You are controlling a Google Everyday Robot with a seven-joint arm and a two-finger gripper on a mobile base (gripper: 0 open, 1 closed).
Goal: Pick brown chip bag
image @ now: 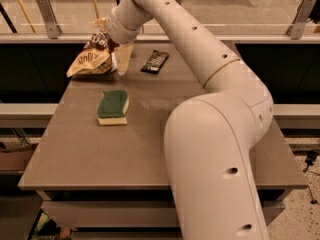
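The brown chip bag [90,59] lies crumpled at the far left corner of the table [150,129], tan and dark brown with white lettering. Its top edge reaches up to the wrist of my arm. My gripper [119,63] points down at the bag's right side and touches it, with its tip close to the table top. Part of the gripper is hidden behind the bag.
A green-and-yellow sponge [113,107] lies in front of the bag, toward the table's middle left. A small dark candy bar wrapper [154,61] lies just right of the gripper. A railing with glass [45,14] runs behind the table. My arm's large lower segment [215,159] covers the table's right half.
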